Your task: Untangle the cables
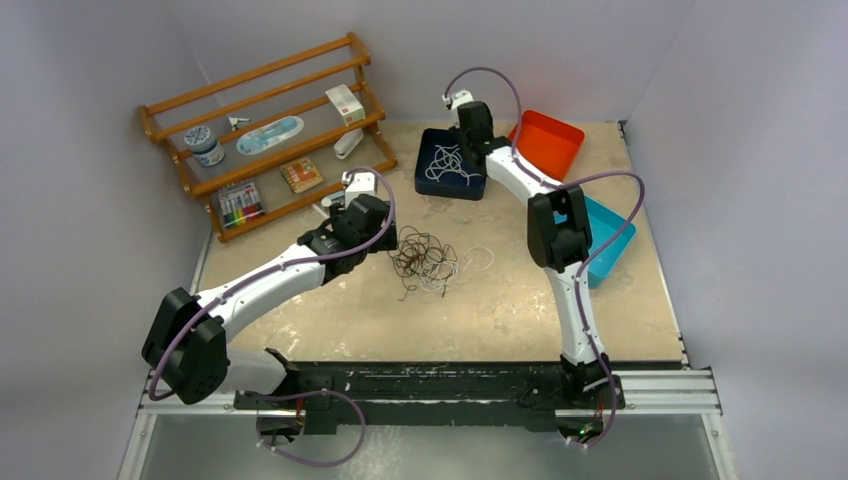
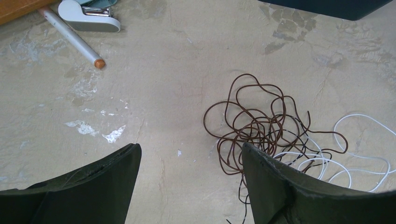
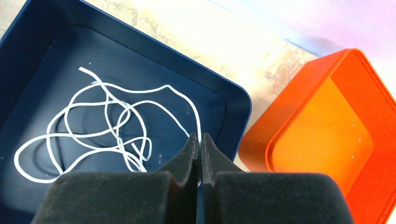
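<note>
A palm-sized knot of brown and black cables (image 1: 422, 260) lies mid-table, with loose white cable loops (image 1: 478, 262) trailing to its right. In the left wrist view the brown knot (image 2: 261, 126) lies by my right finger and the white loops (image 2: 364, 154) lie to its right. My left gripper (image 1: 385, 238) (image 2: 189, 149) is open and empty, just left of the knot. My right gripper (image 1: 465, 148) (image 3: 200, 137) is shut on one end of a white cable (image 3: 102, 126), whose coils lie in the dark blue tray (image 3: 140, 42) at the back (image 1: 450, 192).
An orange tray (image 1: 548, 140) (image 3: 327, 130) stands right of the blue one, and a teal tray (image 1: 605, 235) is at the right edge. A wooden rack (image 1: 270, 130) with small items is at the back left. A stapler (image 2: 88, 16) and a pen (image 2: 74, 37) lie near it.
</note>
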{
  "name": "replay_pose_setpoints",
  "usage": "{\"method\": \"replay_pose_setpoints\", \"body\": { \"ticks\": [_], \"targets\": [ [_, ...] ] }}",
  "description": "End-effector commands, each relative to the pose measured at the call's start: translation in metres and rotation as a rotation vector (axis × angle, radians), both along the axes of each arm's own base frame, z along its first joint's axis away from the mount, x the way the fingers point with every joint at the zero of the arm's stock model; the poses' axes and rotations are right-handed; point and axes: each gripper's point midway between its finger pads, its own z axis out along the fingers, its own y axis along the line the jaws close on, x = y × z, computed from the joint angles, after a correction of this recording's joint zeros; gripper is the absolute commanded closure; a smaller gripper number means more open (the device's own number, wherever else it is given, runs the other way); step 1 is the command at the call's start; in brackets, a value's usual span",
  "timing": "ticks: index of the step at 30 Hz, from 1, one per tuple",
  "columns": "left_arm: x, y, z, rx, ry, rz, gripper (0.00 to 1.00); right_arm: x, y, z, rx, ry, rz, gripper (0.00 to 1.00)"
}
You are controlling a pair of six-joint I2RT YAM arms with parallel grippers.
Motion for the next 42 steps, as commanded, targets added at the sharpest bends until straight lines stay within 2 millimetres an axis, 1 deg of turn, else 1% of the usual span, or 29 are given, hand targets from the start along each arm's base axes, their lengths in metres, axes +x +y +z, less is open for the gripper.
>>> {"method": "replay_pose_setpoints", "body": {
  "ticks": [1, 6, 11, 16, 19, 21, 23, 25, 29, 32, 34, 38, 39, 40, 42],
  "targets": [
    [0.006, 0.001, 0.009, 0.005, -0.034, 0.007, 0.22, 0.01, 0.01, 0.027, 0.023, -0.06, 0.052, 1.0],
    [0.007, -0.001, 0.006, 0.002, -0.022, -0.001, 0.22, -0.004, 0.038, 0.002, 0.095, 0.049, 0.196, 1.0],
    [0.006, -0.003, 0.005, 0.0, -0.018, -0.006, 0.22, -0.013, 0.054, -0.012, 0.172, 0.118, 0.267, 1.0],
    [0.005, -0.003, 0.004, 0.0, -0.014, -0.007, 0.22, -0.017, 0.061, -0.028, 0.195, 0.186, 0.297, 1.0],
    [0.004, -0.003, 0.004, 0.001, -0.01, -0.008, 0.22, -0.017, 0.06, -0.028, 0.194, 0.183, 0.287, 1.0],
    [0.004, -0.001, 0.003, 0.005, -0.009, -0.005, 0.22, -0.015, 0.057, -0.018, 0.196, 0.152, 0.271, 1.0],
    [0.004, -0.001, 0.003, 0.005, -0.01, -0.005, 0.22, -0.013, 0.055, 0.0, 0.21, 0.113, 0.267, 0.96],
    [0.004, -0.001, 0.003, 0.006, -0.011, -0.007, 0.22, -0.013, 0.057, 0.021, 0.236, 0.077, 0.28, 0.89],
    [0.005, -0.002, 0.003, 0.008, -0.011, -0.007, 0.22, -0.017, 0.062, 0.061, 0.29, 0.027, 0.319, 0.69],
    [0.005, -0.002, 0.003, 0.005, -0.011, -0.007, 0.22, -0.022, 0.063, 0.081, 0.315, 0.002, 0.337, 0.58],
    [0.005, -0.002, 0.003, 0.005, -0.012, -0.006, 0.22, -0.026, 0.062, 0.094, 0.322, -0.014, 0.34, 0.52],
    [0.006, -0.001, 0.004, 0.006, -0.018, -0.001, 0.22, -0.033, 0.058, 0.11, 0.325, -0.038, 0.334, 0.45],
    [0.007, -0.001, 0.005, 0.005, -0.019, -0.002, 0.22, -0.035, 0.056, 0.115, 0.327, -0.047, 0.329, 0.44],
    [0.007, -0.002, 0.005, 0.005, -0.02, -0.002, 0.22, -0.038, 0.054, 0.115, 0.327, -0.047, 0.322, 0.44],
    [0.008, -0.004, 0.006, -0.002, -0.025, -0.005, 0.21, -0.044, 0.051, 0.121, 0.336, -0.059, 0.315, 0.43]
  ]
}}
